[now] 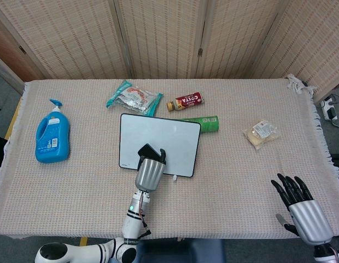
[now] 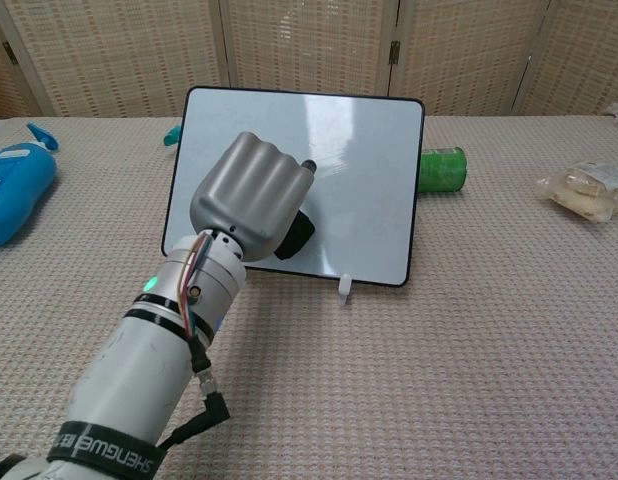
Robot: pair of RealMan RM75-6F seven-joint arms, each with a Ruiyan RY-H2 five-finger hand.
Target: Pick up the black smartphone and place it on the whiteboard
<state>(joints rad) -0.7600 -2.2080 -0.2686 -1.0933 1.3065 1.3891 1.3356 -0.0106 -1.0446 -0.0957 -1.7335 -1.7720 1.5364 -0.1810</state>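
Note:
My left hand (image 1: 150, 172) (image 2: 251, 194) is over the near edge of the whiteboard (image 1: 172, 133) (image 2: 359, 150), which stands tilted on the cloth. It holds the black smartphone (image 1: 148, 150) (image 2: 295, 232), whose end sticks out past the fingers above the board's surface. Most of the phone is hidden behind the hand, and I cannot tell whether it touches the board. My right hand (image 1: 302, 209) hangs at the table's near right corner with its fingers spread and nothing in it; only the head view shows it.
A blue detergent bottle (image 1: 52, 137) (image 2: 14, 190) lies at the left. Behind the board are a snack packet (image 1: 134, 97), a small brown bottle (image 1: 186, 102) and a green can (image 1: 209, 123) (image 2: 441, 169). A wrapped bun (image 1: 260, 133) (image 2: 587, 190) lies at the right.

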